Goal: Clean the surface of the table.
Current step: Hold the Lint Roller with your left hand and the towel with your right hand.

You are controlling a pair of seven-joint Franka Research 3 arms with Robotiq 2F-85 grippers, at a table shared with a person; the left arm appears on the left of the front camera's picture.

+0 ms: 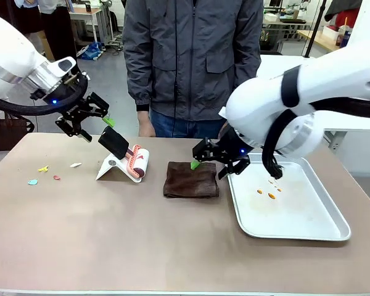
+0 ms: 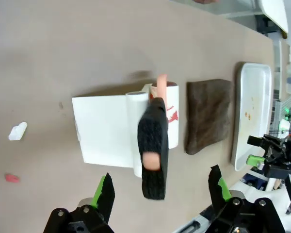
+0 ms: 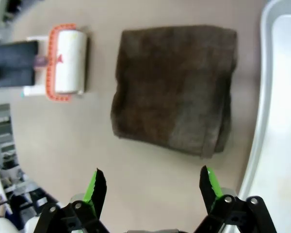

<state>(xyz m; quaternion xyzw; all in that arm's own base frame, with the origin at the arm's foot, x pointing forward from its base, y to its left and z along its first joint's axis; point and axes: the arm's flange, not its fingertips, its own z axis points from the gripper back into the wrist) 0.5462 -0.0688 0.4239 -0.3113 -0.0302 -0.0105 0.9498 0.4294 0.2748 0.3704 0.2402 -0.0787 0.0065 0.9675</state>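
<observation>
The table (image 1: 142, 246) fills the lower part of the front view from the near edge back to the person, its matte tan-brown top bare along the near strip. At the left, toward the far side, a few small scraps (image 1: 43, 168) lie on it in yellow, white, teal and red, near one another but apart.

Just right of them and above the table, the left gripper (image 1: 97, 129) hangs with its jaws spread wide, holding nothing. Below it a lint roller (image 1: 139, 161) rests on a white stand (image 1: 114, 168), its black handle slanting up toward the gripper. In the left wrist view the handle's end lies between the two fingers (image 2: 105, 191), with a gap on each side.

At the middle of the frame a folded dark brown cloth (image 1: 191, 179) lies flat on the table. The right gripper (image 1: 211, 168) hovers over its far right corner, jaws also spread and empty. In the right wrist view the cloth sits ahead of the green-padded fingers (image 3: 98, 187).

Just right of the cloth lies a steel tray (image 1: 296, 216) with some orange specks (image 1: 259, 192) near its far left part. Behind the table, at the upper middle, stands a person (image 1: 191, 55) in a grey jacket.
</observation>
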